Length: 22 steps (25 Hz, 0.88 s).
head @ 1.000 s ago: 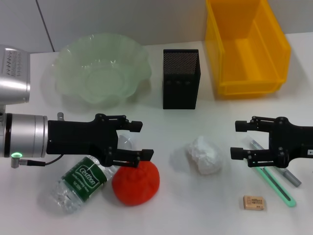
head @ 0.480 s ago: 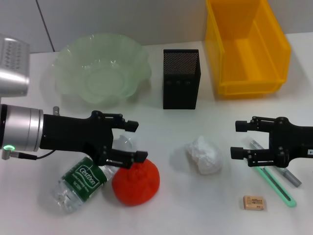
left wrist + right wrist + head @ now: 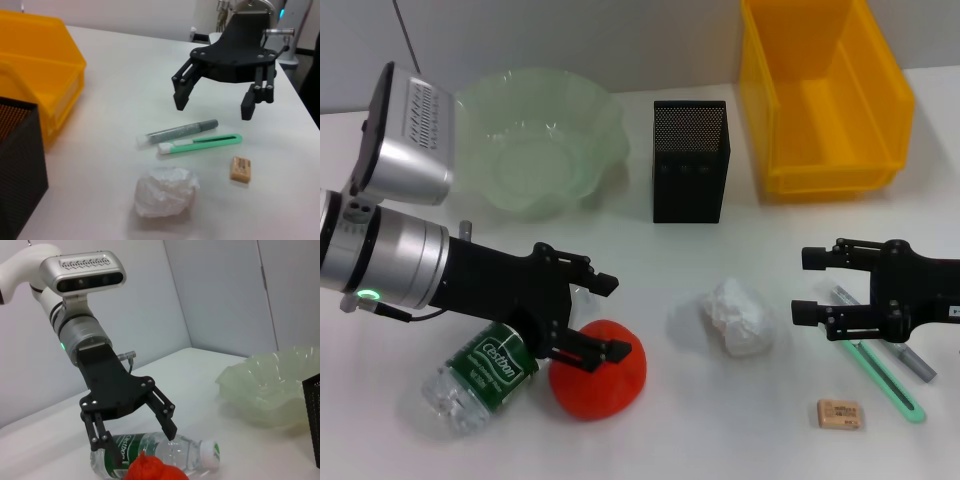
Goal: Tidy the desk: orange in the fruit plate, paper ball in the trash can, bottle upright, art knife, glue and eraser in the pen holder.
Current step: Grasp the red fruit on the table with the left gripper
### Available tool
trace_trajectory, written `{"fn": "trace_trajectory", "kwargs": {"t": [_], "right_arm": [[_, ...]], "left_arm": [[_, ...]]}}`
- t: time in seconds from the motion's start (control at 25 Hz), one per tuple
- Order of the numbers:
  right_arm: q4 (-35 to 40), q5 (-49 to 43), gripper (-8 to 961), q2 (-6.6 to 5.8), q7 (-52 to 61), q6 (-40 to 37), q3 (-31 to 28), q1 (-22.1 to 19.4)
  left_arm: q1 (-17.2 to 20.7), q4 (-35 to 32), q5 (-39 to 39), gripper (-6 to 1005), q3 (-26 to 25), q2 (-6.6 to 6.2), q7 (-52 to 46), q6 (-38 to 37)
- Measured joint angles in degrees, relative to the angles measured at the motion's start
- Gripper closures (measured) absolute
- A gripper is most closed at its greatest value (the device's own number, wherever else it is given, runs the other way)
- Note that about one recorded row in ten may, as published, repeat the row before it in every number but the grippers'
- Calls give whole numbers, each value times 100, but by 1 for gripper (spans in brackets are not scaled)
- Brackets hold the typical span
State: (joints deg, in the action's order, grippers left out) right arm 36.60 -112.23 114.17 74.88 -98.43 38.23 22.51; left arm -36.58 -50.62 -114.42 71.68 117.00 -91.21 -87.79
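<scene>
"Cestbon" in white on the bottle (image 3: 480, 372) label (eraser print unreadable)

Red-orange lumpy orange (image 3: 599, 383) touching toppled clear bottle (image 3: 480, 375); crumpled white paper ball (image 3: 738, 317) mid-desk; tan eraser (image 3: 840, 413) near front; empty green scalloped fruit plate (image 3: 535, 140), black mesh pen holder (image 3: 690, 160), yellow trash can (image 3: 825, 95) behind
</scene>
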Motion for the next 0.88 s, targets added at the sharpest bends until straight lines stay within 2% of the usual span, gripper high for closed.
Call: {"fn": "trace_trajectory", "kwargs": {"t": [0.28,0.44,0.68,0.88], "right_arm": [[5,0,138,0,33,16,0,8],[19,0,138,-5,77,18,0,16],[23,0,138,-9,83,18,0,25],[23,3,137,-10,134,16,0,32]], "left_arm": [[-80,-5,-474,202,91,103,-4,-13],[-85,-5,-528,202,105,108,-3,-7],[-92,10,-769,268,169,137,49,139],[-102,3,-826,456,244,149,49,192]]}}
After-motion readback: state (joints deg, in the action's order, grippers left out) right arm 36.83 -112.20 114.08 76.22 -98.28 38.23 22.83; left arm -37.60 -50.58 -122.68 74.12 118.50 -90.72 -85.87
